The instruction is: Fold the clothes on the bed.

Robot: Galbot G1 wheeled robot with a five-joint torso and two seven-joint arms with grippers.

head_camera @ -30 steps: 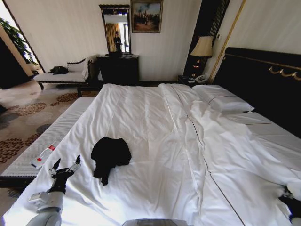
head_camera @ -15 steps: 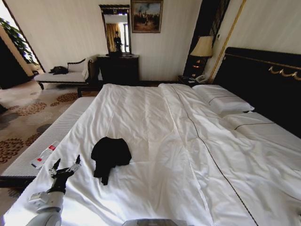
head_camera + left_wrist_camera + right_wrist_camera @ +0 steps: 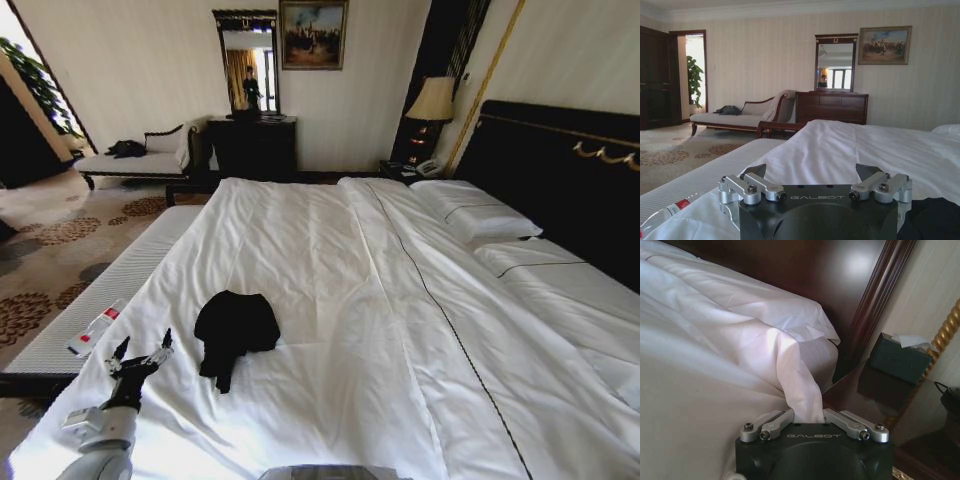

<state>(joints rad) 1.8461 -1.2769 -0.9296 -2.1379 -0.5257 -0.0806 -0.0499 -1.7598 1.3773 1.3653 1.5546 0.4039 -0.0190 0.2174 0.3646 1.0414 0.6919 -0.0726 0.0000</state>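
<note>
Gripping a pinch of white sheet, the right gripper [image 3: 809,416] sat at the bed's right edge beside the dark headboard [image 3: 790,275], its fingers clenched on the fold of cloth that rose between them. A second before, the duvet on the right side lay rumpled and heaped; now it ran flat and smooth along its dark piping, so the pull looked like bed-tidying that gave a level surface for the folding, which I judge had not begun. The left gripper [image 3: 140,358] hovered with fingers spread and empty over the near left part of the bed [image 3: 330,300], unmoved through that second. Just to its right the black garment [image 3: 236,330] lay crumpled on the sheet, near but not touched.

A plastic bottle [image 3: 95,329] rested on the bench [image 3: 110,280] along the bed's left side, close to the left arm's reach. Pillows [image 3: 475,212] lay far right, with a lamp [image 3: 432,100] beyond them. A tissue box [image 3: 900,360] stood on the nightstand [image 3: 875,405] beside the right gripper, a possible snag on withdrawal.
</note>
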